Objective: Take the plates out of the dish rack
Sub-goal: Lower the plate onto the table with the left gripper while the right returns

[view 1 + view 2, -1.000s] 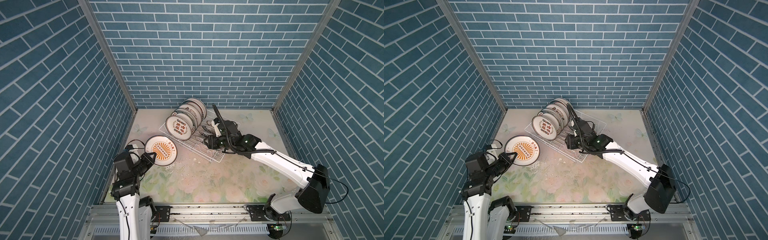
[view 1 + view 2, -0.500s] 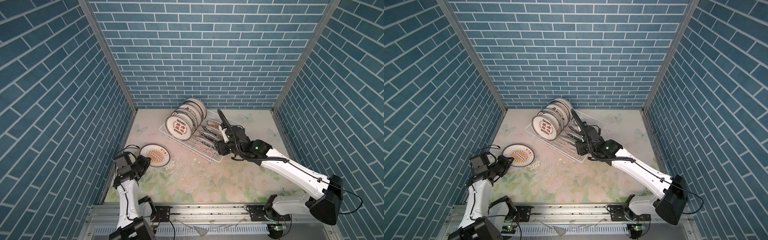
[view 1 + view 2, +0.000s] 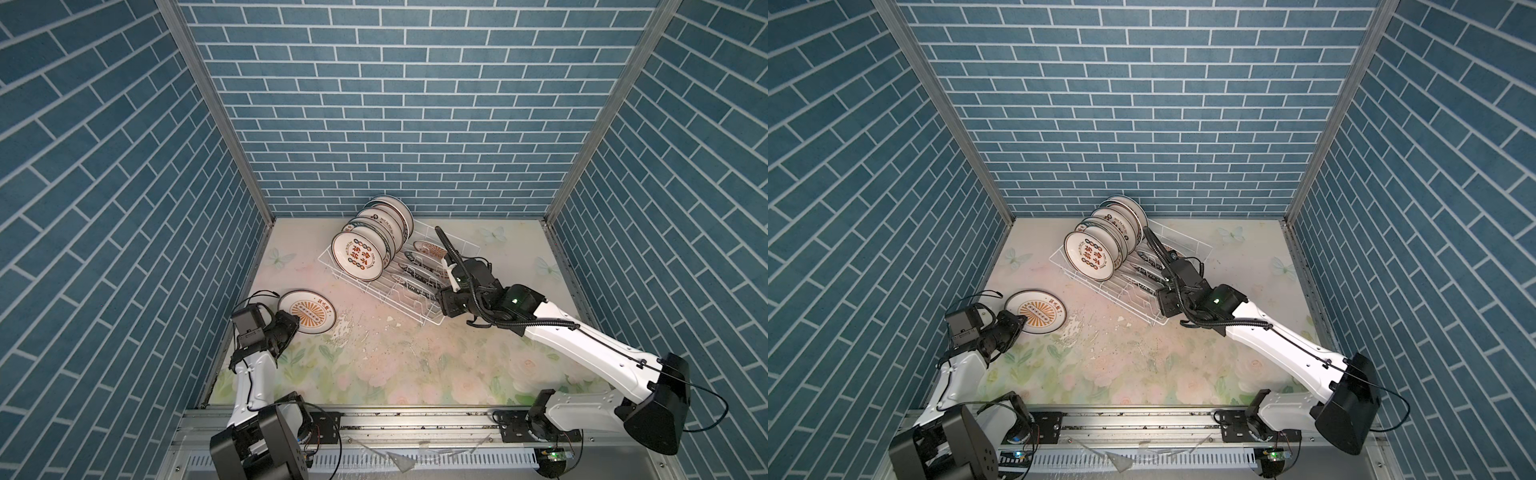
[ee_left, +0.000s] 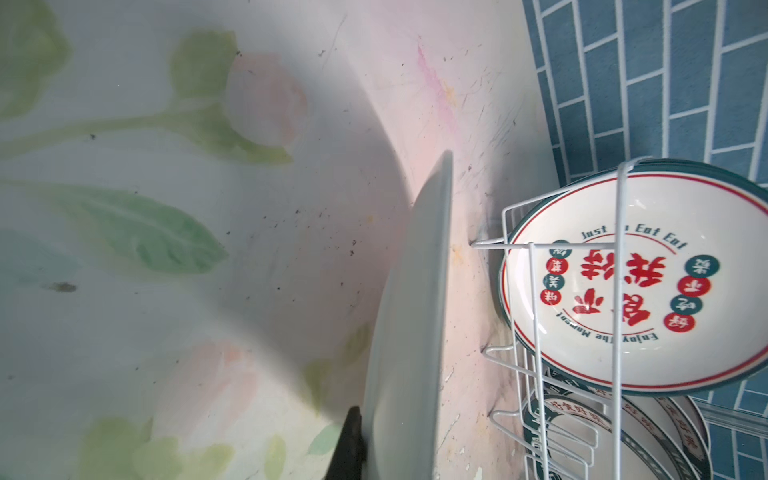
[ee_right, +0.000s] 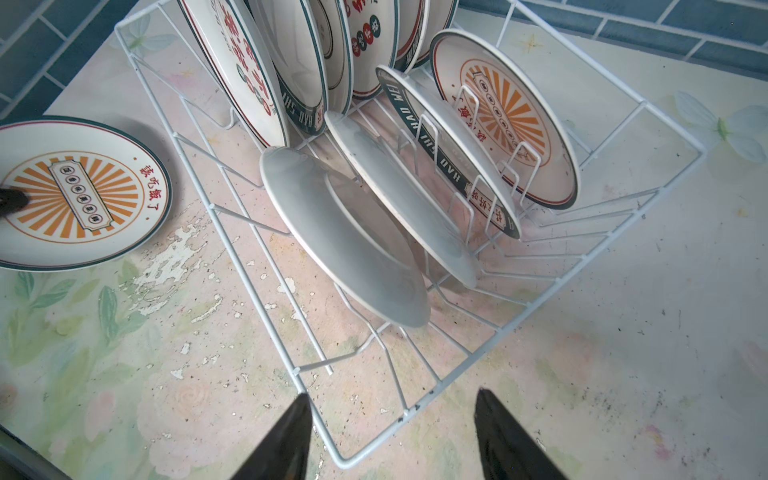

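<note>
Right pincer [image 5: 393, 392] spread, at near corner of dish rack [image 5: 528, 306]. Nearest plate [image 5: 345, 237] stands tilted inside that corner, plain back toward it; right arm nearer. Left pincer [image 3: 293, 322] pinches sunburst plate [image 3: 307, 311], left of rack.

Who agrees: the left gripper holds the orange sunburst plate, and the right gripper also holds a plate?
The right gripper is open and holds nothing, poised at the dish rack, as the right wrist view shows. The left gripper does hold the orange sunburst plate.
</note>
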`<state>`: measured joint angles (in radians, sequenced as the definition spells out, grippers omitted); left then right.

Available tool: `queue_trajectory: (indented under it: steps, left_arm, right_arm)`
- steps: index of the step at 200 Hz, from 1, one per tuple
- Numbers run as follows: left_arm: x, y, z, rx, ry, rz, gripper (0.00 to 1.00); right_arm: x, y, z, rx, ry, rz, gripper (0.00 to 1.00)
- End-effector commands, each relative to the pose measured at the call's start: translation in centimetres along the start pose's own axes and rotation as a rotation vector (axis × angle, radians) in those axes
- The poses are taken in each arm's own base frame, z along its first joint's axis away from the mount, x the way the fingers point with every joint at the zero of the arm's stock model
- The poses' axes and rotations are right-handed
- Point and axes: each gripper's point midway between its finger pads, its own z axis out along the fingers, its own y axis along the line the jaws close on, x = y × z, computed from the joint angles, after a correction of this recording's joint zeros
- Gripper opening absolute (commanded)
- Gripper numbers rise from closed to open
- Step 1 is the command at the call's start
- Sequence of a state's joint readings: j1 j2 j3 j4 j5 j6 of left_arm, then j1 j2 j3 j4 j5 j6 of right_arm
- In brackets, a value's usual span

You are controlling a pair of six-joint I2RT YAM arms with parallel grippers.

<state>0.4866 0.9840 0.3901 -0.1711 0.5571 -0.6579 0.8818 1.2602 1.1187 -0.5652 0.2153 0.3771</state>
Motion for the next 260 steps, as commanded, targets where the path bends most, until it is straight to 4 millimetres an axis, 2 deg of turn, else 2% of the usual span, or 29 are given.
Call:
queue_trajectory:
  steps: [1,36,82,153,195,246,260]
  left_arm:
    - [-0.7,-0.1,0.2,0.01,-0.032,0.047,0.07]
    - [-0.3,0.7,0.8,0.003,-0.024,0.051,0.17]
    - [0.1,2.6,1.1,-0.08,-0.017,0.029,0.41]
    - [0.4,3.7,1.8,-0.121,0.007,0.018,0.58]
    - [0.6,4.5,2.6,-0.143,0.041,-0.008,0.62]
    - [0.2,5.5,2.3,-0.172,0.032,-0.054,0.75]
    - [-0.2,5.6,1.9,-0.165,0.022,-0.067,0.81]
  right_arm:
    - [1.0,-1.0,-0.7,0.031,0.005,-0.015,0.63]
    - [1.7,-1.1,-0.5,0.036,0.021,-0.012,0.63]
    - [2.3,-1.0,-0.1,0.025,0.029,-0.002,0.63]
    - [3.1,-1.2,0.0,0.026,0.041,-0.011,0.63]
    - [3.4,-1.4,0.1,0.029,0.028,-0.009,0.64]
    - [3.8,-1.8,0.3,0.048,0.035,-0.025,0.64]
    - [3.5,-1.8,0.2,0.046,0.022,-0.029,0.64]
